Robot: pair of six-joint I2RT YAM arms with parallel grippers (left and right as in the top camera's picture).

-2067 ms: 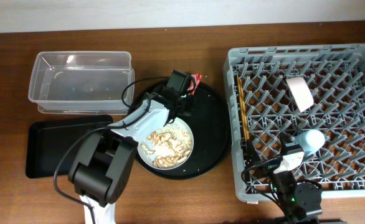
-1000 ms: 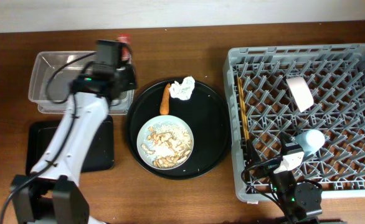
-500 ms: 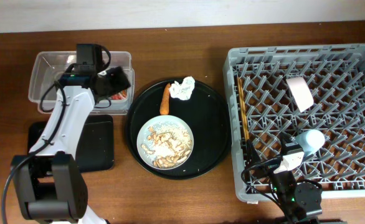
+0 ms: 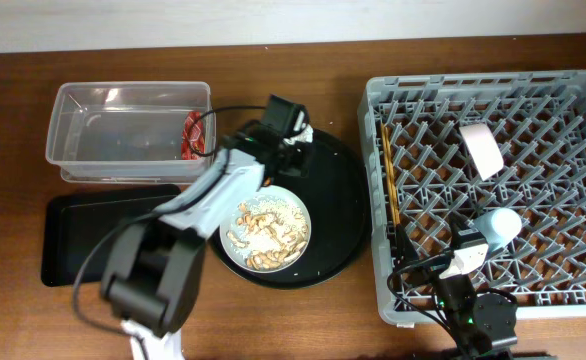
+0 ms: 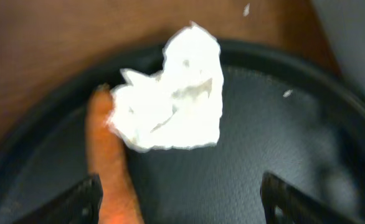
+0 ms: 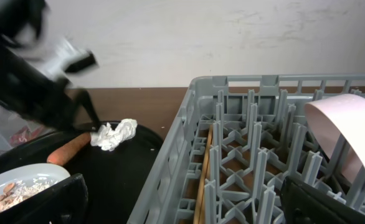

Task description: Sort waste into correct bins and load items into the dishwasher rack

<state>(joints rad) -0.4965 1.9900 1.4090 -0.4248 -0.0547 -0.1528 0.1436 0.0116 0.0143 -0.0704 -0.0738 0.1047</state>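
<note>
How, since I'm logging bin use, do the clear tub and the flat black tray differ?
The tub is clear with tall walls; the flat tray is black and shallow. The tub holds a red wrapper; the flat tray shows nothing in it, though the left arm hides its right end. Both are rectangular, similar in size, and sit left of the round tray.

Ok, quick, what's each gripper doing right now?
Left gripper: open, empty, over the tissue.
Right gripper: open, empty, at the rack.
</note>
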